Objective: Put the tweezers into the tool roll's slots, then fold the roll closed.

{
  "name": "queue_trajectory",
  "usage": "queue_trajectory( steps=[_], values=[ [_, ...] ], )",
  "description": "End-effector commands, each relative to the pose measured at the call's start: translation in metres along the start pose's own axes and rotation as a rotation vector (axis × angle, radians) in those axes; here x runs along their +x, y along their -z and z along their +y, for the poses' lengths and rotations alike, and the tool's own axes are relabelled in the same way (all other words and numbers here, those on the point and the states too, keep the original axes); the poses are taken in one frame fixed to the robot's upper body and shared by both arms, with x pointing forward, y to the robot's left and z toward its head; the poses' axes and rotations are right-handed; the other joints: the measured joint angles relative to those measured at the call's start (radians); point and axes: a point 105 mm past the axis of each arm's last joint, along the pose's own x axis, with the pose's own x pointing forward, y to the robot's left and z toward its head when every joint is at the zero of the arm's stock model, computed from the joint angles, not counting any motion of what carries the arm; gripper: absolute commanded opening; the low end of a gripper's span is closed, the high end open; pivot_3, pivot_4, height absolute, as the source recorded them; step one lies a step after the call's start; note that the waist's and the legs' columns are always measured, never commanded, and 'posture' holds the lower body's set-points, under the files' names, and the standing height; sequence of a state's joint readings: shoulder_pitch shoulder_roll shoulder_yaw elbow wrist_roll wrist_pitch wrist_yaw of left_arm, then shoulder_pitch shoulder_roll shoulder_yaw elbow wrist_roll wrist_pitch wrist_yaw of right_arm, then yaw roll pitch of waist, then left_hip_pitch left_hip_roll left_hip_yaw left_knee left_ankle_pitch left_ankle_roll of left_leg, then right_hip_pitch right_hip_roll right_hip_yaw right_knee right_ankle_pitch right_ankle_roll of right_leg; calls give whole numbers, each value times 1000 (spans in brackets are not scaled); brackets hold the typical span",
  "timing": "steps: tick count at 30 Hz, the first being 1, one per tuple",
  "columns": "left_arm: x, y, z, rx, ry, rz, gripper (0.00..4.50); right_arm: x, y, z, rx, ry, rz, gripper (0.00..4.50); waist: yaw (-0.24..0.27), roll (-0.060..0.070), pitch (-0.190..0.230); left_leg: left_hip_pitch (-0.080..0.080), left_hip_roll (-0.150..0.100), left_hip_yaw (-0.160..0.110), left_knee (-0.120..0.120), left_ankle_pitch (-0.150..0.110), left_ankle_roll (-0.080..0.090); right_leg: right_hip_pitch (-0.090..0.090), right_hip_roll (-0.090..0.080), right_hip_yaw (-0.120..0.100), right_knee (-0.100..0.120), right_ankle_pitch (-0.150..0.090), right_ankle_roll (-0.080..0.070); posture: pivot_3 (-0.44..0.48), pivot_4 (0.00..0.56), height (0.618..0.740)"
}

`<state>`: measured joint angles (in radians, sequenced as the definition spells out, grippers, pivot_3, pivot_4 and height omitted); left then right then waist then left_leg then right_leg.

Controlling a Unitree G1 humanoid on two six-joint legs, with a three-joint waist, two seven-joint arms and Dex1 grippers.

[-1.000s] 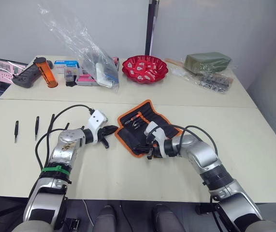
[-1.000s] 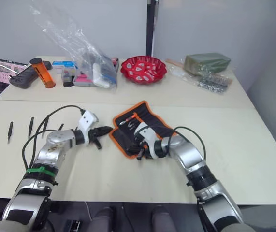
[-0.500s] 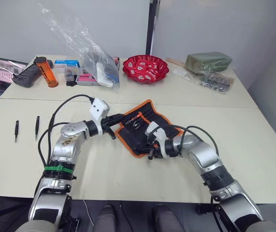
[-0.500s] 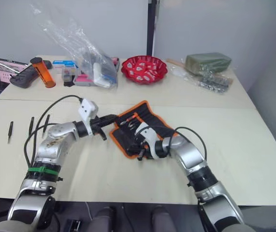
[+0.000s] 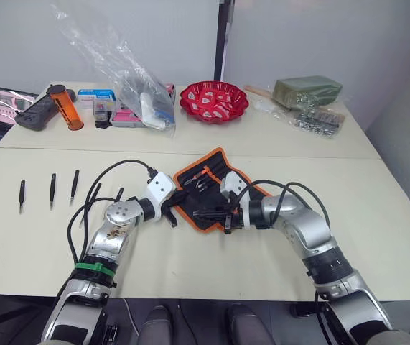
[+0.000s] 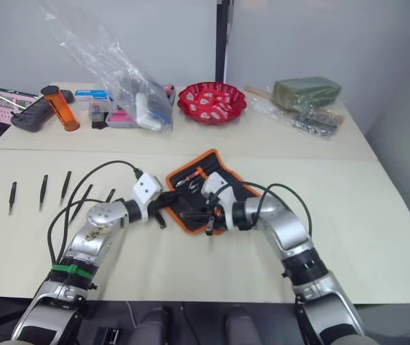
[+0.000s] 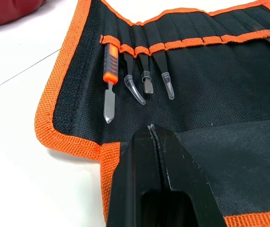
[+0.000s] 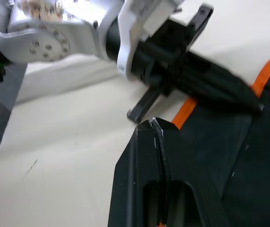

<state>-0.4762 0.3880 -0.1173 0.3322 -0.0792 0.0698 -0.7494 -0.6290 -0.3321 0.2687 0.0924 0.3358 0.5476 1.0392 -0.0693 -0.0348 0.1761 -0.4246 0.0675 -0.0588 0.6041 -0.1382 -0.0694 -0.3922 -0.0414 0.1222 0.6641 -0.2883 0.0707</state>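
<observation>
Roll (image 5: 215, 192) lies open mid-table, slots (image 7: 182, 42) up. Tweezers (image 5: 52, 190) lie loose in a row well off to the robot's left, none in either gripper, so I judge the job barely started. A few tools already sit in the end slots (image 7: 144, 75), with an orange-handled blade (image 7: 108, 85) beside them; the slots further along look empty.

You have the left gripper down at the roll's near flap, the right one raised above it. Left gripper (image 7: 150, 130) is pinched shut, fingers together with no gap, tips right at the flap's edge by the orange trim; cannot tell if cloth is caught between them. Right gripper (image 8: 151, 124) is shut too, fingers pressed tight, over the flap further right, nothing visibly held.

Advice: if you're flattening the flap to clear the slots, press low and drag outward so the roll doesn't slide. Keep the two grippers from knocking; they're just beside each other. Then open left wide before reaching for the nearest tweezer, and grab it mid-body, since it's thin and flat on the table. Don't fold yet.
</observation>
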Motion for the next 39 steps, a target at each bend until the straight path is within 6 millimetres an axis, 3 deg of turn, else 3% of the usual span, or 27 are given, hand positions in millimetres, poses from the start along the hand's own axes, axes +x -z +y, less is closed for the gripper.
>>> queue_trajectory(
  steps=[1, 5, 9, 15, 24, 28, 32, 39],
  values=[
    [-3, 10, -2, -44, -7, 19, 18, 2, -9, -21, -27, 2, -8, 0, 0, 0, 0, 0, 0, 0, 0, 0, 0, 0, 0, 0, 0, 0, 0, 0, 150, 729],
    [-3, 11, -2, -40, -4, 20, 18, 15, 0, -39, -31, 26, 9, 0, 1, 0, 0, 0, 0, 0, 0, 0, 0, 0, 0, 0, -1, 0, 0, 0, 150, 729],
    [-1, 12, -2, -39, -1, 23, 18, 25, 17, -40, -15, -3, 27, 0, 1, 0, 0, 0, 0, 0, -1, 0, 0, 0, 0, 0, -1, 0, 0, 0, 150, 729],
    [1, 13, 4, -39, -9, 32, 18, 22, 54, -24, 28, -67, 83, 0, 3, 0, 0, 1, 0, 0, -1, 0, 0, 1, 0, 0, 0, 0, 0, 0, 150, 729],
    [2, 16, 5, -59, -4, 38, 18, -2, 90, 14, 17, -171, 163, 0, 6, 1, -1, 2, 0, 0, 0, 0, 0, 3, 0, 0, -1, 0, 0, 0, 150, 729],
    [2, 17, 4, -64, 2, 40, 18, -11, 101, 19, -4, -166, 212, 0, 8, 1, -4, 3, 0, 0, -1, 0, 0, 3, 0, 0, -2, 0, 0, 0, 150, 729],
    [2, 17, 3, -69, 11, 37, 18, -14, 94, 17, -13, -143, 185, 0, 9, 1, -6, 3, 0, 0, -1, 0, 0, 4, 0, 0, -2, 0, 0, 0, 150, 729],
    [-7, 3, 5, -42, 22, -37, 18, -27, 34, 32, -152, -200, -10, 0, 12, 2, -6, 0, 0, 0, -1, 0, 0, 2, 0, 0, -3, 0, 0, 0, 150, 729]
  ],
)
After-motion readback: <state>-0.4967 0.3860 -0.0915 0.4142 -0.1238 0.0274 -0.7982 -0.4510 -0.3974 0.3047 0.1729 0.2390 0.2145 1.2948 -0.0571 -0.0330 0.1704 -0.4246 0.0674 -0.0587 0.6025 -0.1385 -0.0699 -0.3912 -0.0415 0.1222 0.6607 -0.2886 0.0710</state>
